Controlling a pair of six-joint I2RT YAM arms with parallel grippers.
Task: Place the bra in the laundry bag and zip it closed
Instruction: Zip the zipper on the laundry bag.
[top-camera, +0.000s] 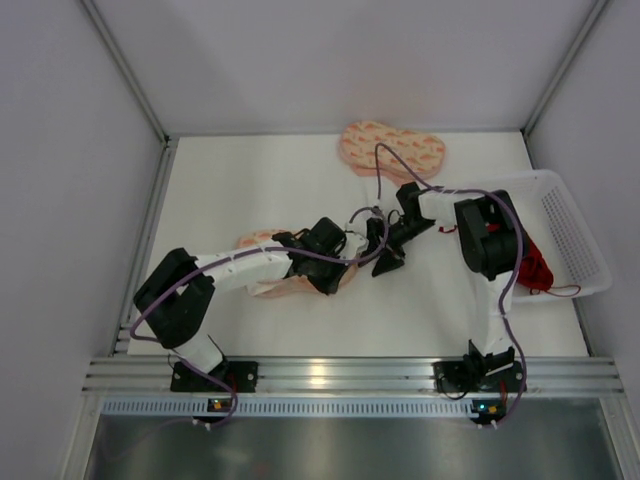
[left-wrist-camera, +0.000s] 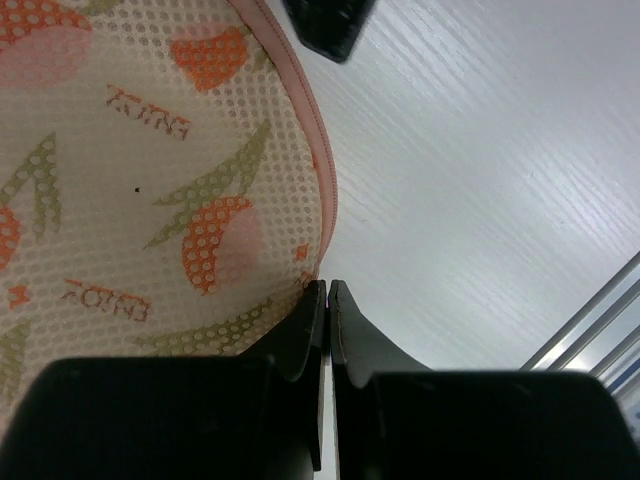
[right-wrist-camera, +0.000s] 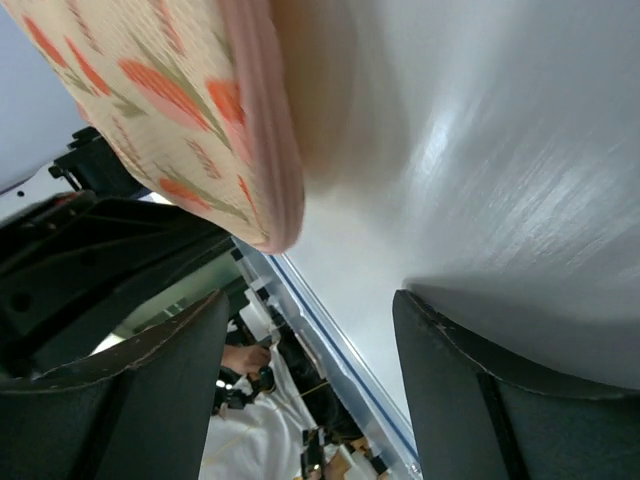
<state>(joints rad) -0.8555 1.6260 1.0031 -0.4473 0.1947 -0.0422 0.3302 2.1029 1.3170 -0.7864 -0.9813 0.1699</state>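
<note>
The laundry bag (top-camera: 262, 262) lies mid-table, mostly under my left arm; its peach print and pink rim fill the left wrist view (left-wrist-camera: 150, 170). My left gripper (left-wrist-camera: 327, 285) is shut right at that rim. My right gripper (right-wrist-camera: 310, 305) stands open and holds nothing, just right of the bag's end (right-wrist-camera: 200, 120). In the top view the right gripper (top-camera: 383, 258) sits close beside the left gripper (top-camera: 345, 268). A red bra (top-camera: 535, 264) lies in the white basket on the right.
A twin printed pouch (top-camera: 392, 148) lies at the back of the table. The white mesh basket (top-camera: 575, 225) stands along the right edge, next to my right arm. Grey walls enclose three sides, and an aluminium rail (top-camera: 340, 375) runs along the front.
</note>
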